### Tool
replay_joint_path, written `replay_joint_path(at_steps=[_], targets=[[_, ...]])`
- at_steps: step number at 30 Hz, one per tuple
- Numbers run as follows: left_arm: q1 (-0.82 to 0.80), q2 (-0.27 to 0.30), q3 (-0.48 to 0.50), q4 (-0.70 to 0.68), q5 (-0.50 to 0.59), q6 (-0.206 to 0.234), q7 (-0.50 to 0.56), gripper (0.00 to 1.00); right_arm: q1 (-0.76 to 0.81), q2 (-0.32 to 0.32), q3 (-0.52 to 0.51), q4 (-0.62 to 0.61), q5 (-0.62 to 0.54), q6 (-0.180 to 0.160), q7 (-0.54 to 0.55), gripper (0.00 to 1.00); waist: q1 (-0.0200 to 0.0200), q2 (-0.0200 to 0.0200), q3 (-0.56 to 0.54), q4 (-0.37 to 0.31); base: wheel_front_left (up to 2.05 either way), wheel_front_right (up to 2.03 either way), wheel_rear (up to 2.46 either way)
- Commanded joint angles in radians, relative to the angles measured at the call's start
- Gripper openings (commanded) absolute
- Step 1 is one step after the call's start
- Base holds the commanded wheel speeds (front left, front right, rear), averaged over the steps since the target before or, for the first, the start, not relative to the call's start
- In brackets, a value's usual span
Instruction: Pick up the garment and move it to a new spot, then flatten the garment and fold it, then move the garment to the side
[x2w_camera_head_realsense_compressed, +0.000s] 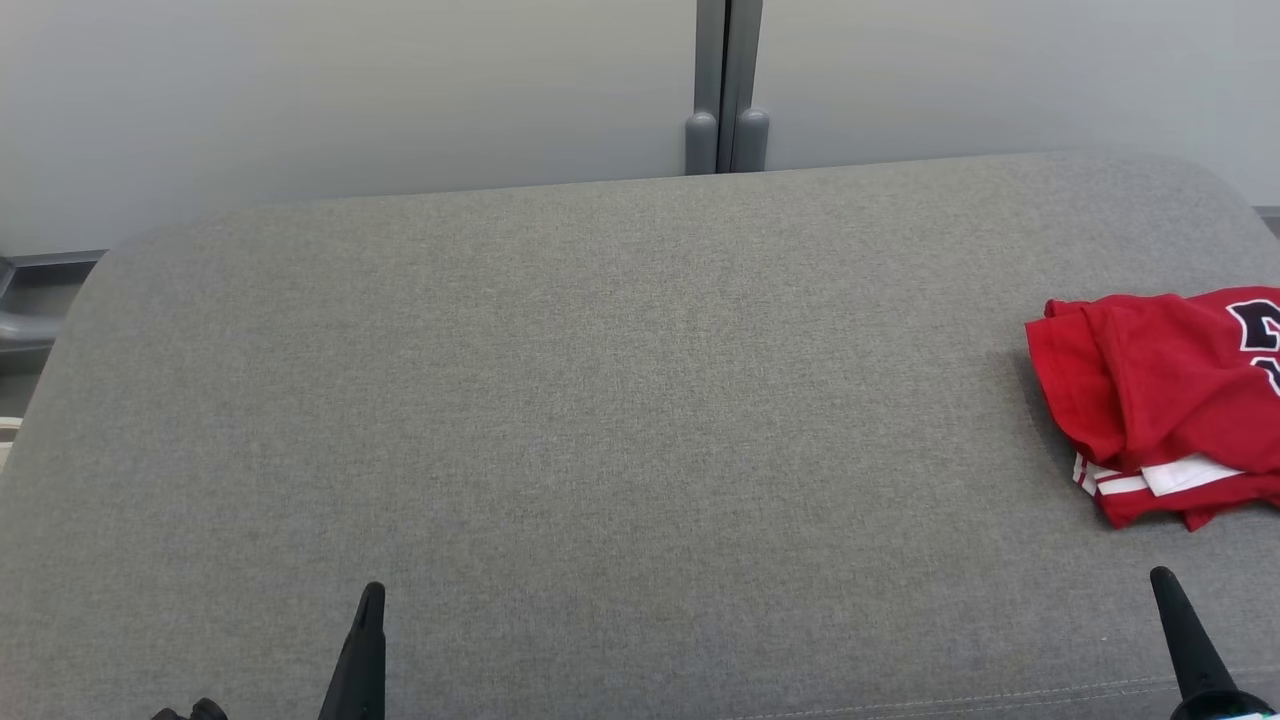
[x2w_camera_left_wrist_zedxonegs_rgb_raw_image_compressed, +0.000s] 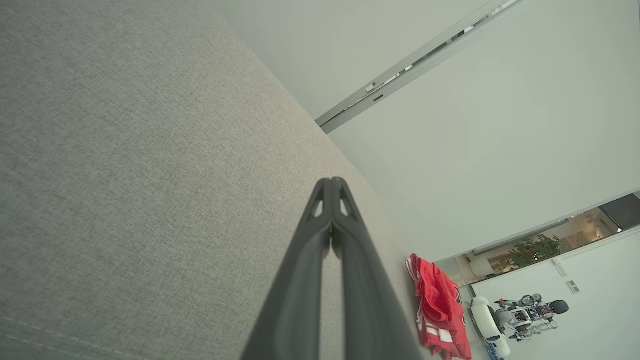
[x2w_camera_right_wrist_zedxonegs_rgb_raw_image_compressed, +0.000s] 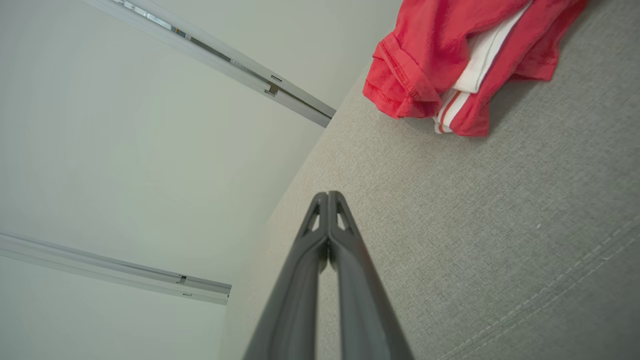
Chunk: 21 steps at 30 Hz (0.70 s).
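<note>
A red garment (x2w_camera_head_realsense_compressed: 1160, 400) with white stripes and dark lettering is seen lying bunched in loose layers on the grey fabric cushion (x2w_camera_head_realsense_compressed: 620, 400). It is placed at the cushion's right edge, roughly midway between the near and far edges, and is cut off by the right side of the head view. It is touched by neither gripper.

The left gripper (x2w_camera_head_realsense_compressed: 370, 598) is seen at the near edge of the cushion, left of the middle. Its jaws are pressed together to a single point, and nothing is held between them. In the left wrist view the two dark fingers of the left gripper (x2w_camera_left_wrist_zedxonegs_rgb_raw_image_compressed: 331, 181) are shown meeting at their tips, with the garment (x2w_camera_left_wrist_zedxonegs_rgb_raw_image_compressed: 440, 310) lying well apart from them along the cushion.

The right gripper (x2w_camera_head_realsense_compressed: 1163, 582) is seen by the near right corner, near the garment but apart from it. Its jaws are likewise closed tight and empty. In the right wrist view the right gripper (x2w_camera_right_wrist_zedxonegs_rgb_raw_image_compressed: 327, 195) is shown with its tips joined, and the garment (x2w_camera_right_wrist_zedxonegs_rgb_raw_image_compressed: 450, 55) lies ahead, its white-striped hem resting on the cushion.

A pale wall (x2w_camera_head_realsense_compressed: 300, 100) is seen behind the far edge, divided by a grey vertical post (x2w_camera_head_realsense_compressed: 725, 90).
</note>
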Motion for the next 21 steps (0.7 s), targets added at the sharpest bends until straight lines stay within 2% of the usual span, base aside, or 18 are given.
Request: replay_joint_path(at_steps=[1, 21], targets=[[0.013, -0.002, 0.008, -0.019, -0.030, -0.009, 0.002, 0.00, 0.012, -0.004, -0.009, -0.018, 0.035, 0.000, 0.009, 0.00, 0.0000, -0.0001, 0.000, -0.001, 0.00, 0.00, 0.00], [0.068, -0.027, 0.029, -0.067, -0.206, -0.039, 0.029, 0.00, 0.061, -0.004, -0.037, -0.048, 0.264, 0.000, 0.062, 0.00, 0.0000, -0.0001, 0.002, -0.008, 0.00, 0.00, 0.00]])
